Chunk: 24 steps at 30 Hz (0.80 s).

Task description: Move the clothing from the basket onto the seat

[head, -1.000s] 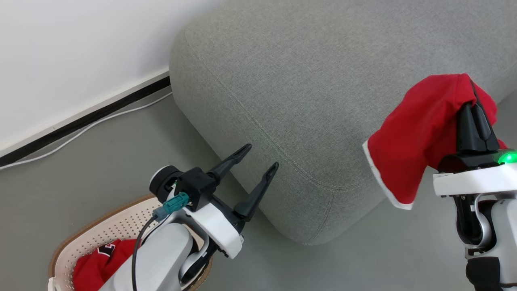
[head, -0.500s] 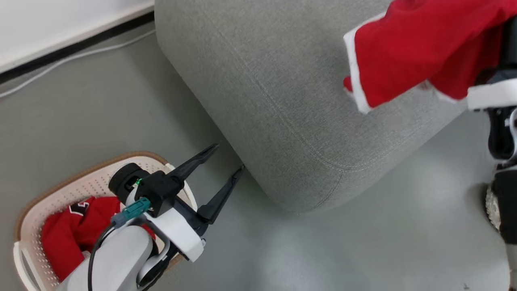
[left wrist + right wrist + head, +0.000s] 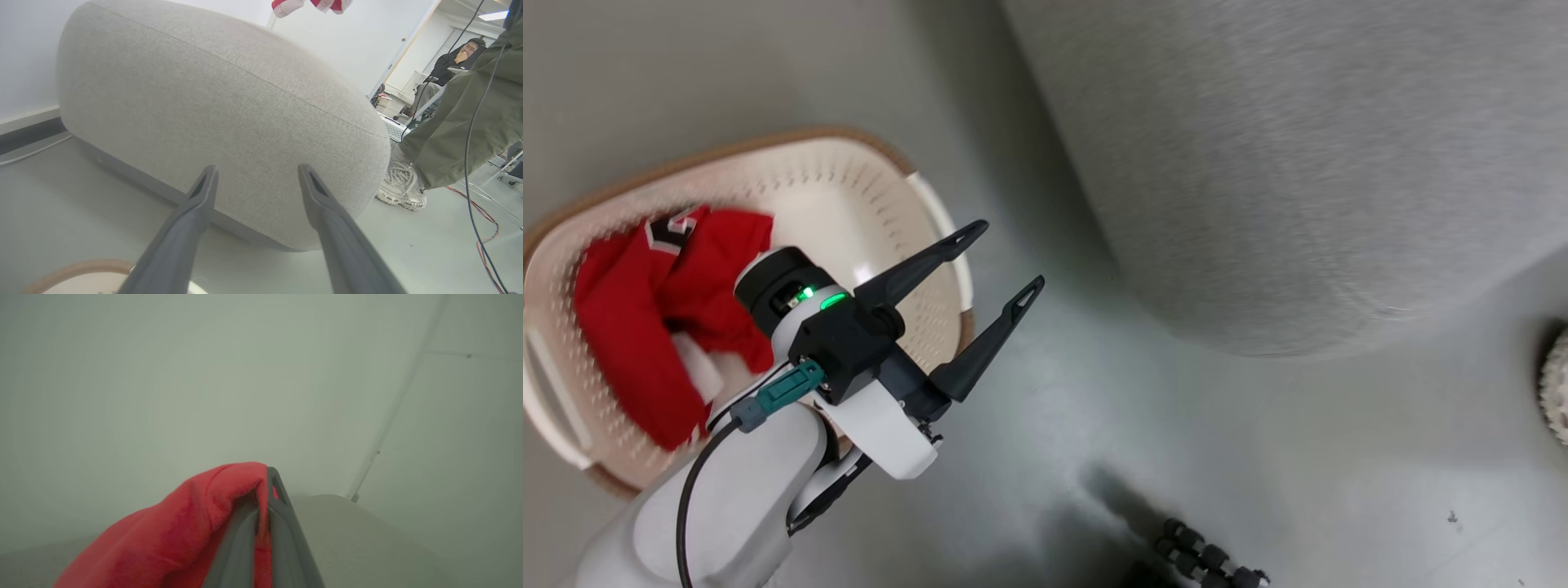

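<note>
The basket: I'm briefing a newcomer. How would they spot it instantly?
Find the big grey sofa. On the floor left of it in the head view sits the basket. Perforated cream walls, a brown rim and red clothing inside mark it.

The left gripper (image 3: 1005, 261) stands wide open. Its two long dark fingers (image 3: 923, 263) are spread apart with nothing between them, pointing far and to the right. Behind them the black wrist (image 3: 845, 351) shows a green light (image 3: 832, 301), and the pale left forearm (image 3: 743, 482) rises from the near left corner. The right gripper (image 3: 267, 486) is closed tight, its fingers pressed together on a fold of red clothing (image 3: 171, 535) that drapes down beside them.
</note>
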{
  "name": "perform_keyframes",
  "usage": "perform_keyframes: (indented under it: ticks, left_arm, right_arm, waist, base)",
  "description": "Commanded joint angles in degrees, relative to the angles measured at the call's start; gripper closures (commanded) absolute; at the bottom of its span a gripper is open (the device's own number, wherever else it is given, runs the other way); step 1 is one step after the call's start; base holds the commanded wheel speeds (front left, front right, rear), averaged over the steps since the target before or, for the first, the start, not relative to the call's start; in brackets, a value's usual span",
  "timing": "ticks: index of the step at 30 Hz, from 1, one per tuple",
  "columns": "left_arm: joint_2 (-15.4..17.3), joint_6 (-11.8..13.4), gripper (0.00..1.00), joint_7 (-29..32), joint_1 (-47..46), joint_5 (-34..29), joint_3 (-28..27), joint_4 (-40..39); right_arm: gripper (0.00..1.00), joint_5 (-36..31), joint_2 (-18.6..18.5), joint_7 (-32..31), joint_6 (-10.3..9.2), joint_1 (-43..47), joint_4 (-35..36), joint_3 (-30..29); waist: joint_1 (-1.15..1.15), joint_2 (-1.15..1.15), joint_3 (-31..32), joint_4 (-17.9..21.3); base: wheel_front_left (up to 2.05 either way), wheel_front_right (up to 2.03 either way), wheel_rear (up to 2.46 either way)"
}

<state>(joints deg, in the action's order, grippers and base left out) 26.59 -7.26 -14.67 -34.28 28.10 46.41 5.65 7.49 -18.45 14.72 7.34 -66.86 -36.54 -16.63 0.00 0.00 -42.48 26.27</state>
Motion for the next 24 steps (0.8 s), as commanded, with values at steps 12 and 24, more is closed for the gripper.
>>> perform_keyframes:
  ticks: [12, 24]
  left_arm:
    - [-1.1, -0.2, 0.00, -0.3, -2.4, -1.7, -1.7, -3.1]
    - [-7.1, -0.2, 0.00, -0.3, -4.3, -2.2, -3.0, -2.2]
  right_arm:
    - [1.00, -18.5, -10.4, 0.2, 0.14, -14.5, -10.7, -20.5]
    - [0.00, -15.1, -3.4, 0.3, 0.14, -6.7, -11.6, -12.0]
  waist:
    - [0.00, 0.00, -15.2, -15.1]
    - [0.00, 0.00, -12.8, -20.1]
  base:
    - [0.00, 0.00, 0.00]
    - [0.00, 0.00, 0.00]
